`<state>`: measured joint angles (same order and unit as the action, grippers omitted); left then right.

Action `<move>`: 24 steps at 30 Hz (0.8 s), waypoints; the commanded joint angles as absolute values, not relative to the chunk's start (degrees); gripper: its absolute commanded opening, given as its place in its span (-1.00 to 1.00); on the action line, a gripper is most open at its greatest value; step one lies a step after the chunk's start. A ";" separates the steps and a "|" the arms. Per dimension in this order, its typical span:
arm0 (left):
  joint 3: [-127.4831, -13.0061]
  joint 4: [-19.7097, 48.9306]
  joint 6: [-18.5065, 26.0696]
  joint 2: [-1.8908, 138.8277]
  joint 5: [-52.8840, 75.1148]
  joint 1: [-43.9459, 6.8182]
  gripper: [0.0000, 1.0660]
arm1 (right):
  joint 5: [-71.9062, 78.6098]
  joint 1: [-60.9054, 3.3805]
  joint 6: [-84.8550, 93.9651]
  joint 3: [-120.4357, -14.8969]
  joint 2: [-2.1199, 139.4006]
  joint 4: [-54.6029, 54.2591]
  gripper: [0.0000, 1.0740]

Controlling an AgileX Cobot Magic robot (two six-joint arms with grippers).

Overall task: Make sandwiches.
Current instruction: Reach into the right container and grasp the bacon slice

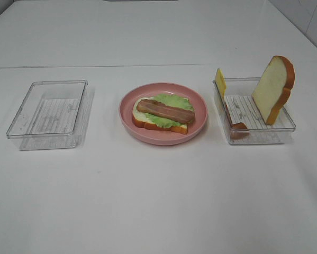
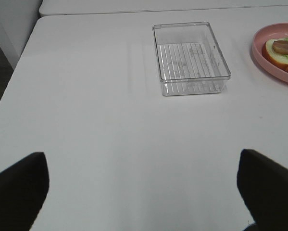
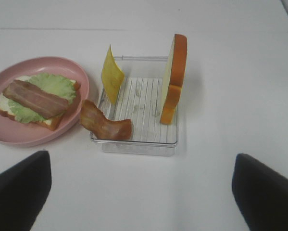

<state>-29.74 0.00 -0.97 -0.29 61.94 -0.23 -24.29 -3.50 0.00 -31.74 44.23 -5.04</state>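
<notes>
A half-built sandwich [image 1: 163,112] lies on the round pink plate [image 1: 163,140] at the table's middle: a bread slice, ruffled lettuce [image 3: 55,82] and one bacon strip [image 3: 35,98] on top. The clear tray [image 1: 256,138] to its right holds a second bread slice [image 1: 272,87] standing on edge, a yellow cheese slice [image 1: 220,80] leaning on the wall nearest the plate, and another bacon strip [image 3: 105,125] draped over the rim. My right gripper [image 3: 144,192] hangs open short of this tray. My left gripper [image 2: 144,192] is open and empty over bare table. Neither gripper shows in the high view.
An empty clear tray [image 1: 20,129] sits left of the plate; in the left wrist view this tray [image 2: 191,57] lies ahead of the fingers. The white table's left edge [image 2: 14,82] drops off beside it. A seam runs across the table behind the trays.
</notes>
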 commanded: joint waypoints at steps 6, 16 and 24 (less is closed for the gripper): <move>-29.56 0.00 -1.09 -1.03 61.48 -0.11 0.87 | -31.28 -3.32 3.44 -42.51 60.73 -6.59 0.84; -29.56 0.00 -1.09 -1.03 61.48 -0.11 0.87 | -43.66 -3.38 8.25 -56.72 78.09 -12.78 0.84; -29.56 0.00 -1.09 -1.03 61.48 -0.11 0.87 | -51.68 -4.70 10.37 -66.18 88.92 -16.39 0.84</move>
<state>-29.74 0.00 -0.97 -0.29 61.94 -0.23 -49.96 -4.07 9.45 -64.69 87.38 -15.58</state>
